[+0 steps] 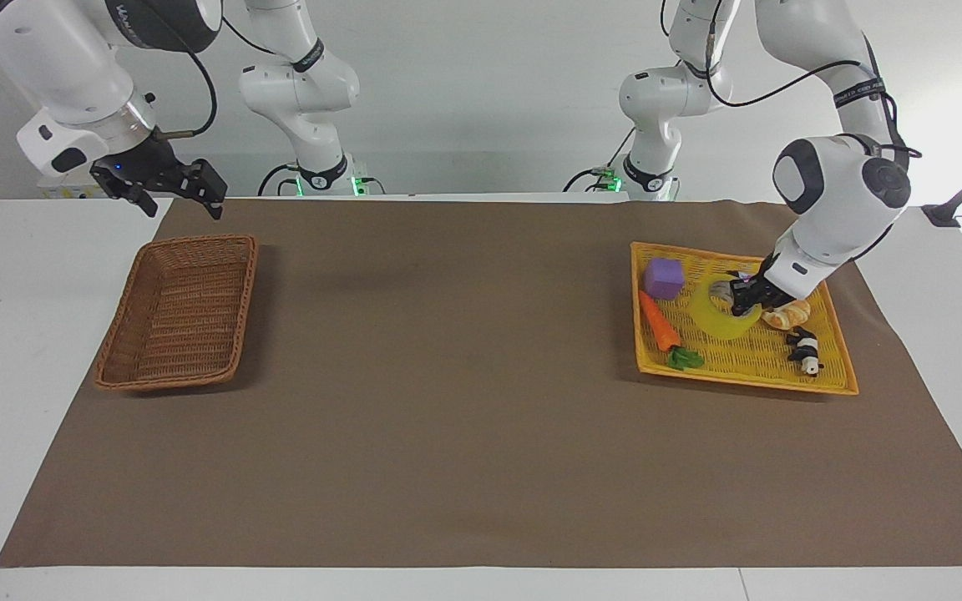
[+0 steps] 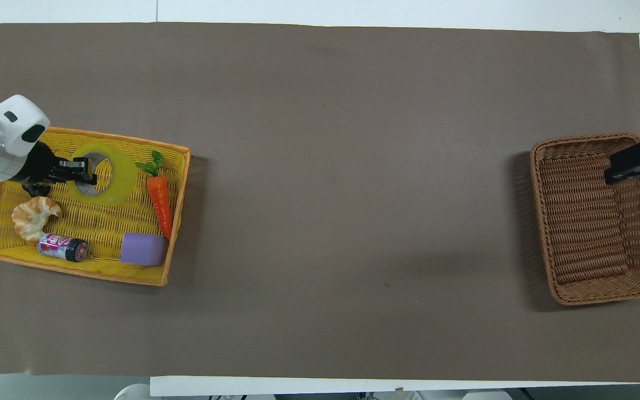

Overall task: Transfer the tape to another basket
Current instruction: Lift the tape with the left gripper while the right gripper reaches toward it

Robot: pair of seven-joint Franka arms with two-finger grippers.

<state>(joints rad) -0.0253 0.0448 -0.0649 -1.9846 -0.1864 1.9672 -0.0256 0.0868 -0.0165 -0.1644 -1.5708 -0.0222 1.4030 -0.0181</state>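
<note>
The left gripper (image 1: 744, 298) is closed on the wall of the tape (image 1: 719, 315) and holds it tilted over the yellow tray (image 1: 748, 367). The right gripper (image 1: 170, 190) waits with wide jaws above the basket (image 1: 180, 313), which lies at the right arm's end.

A: Facing camera position?

B: Mounted high across the table, looking back at the robots. Both arm bases stand along the top of the frame; the whole brown mat (image 1: 481, 401) is in shot, from a moderate distance.

A: Overhead camera?

B: High above the robots' own end, looking forward and steeply down. It sits closer; the mat fills nearly the whole frame.

A: Shared coverage?

B: Both take in the mat, the basket (image 1: 176, 313) and the yellow tray (image 1: 832, 351), turned half a turn: the tray is centre right in one, centre left in the other.
</note>
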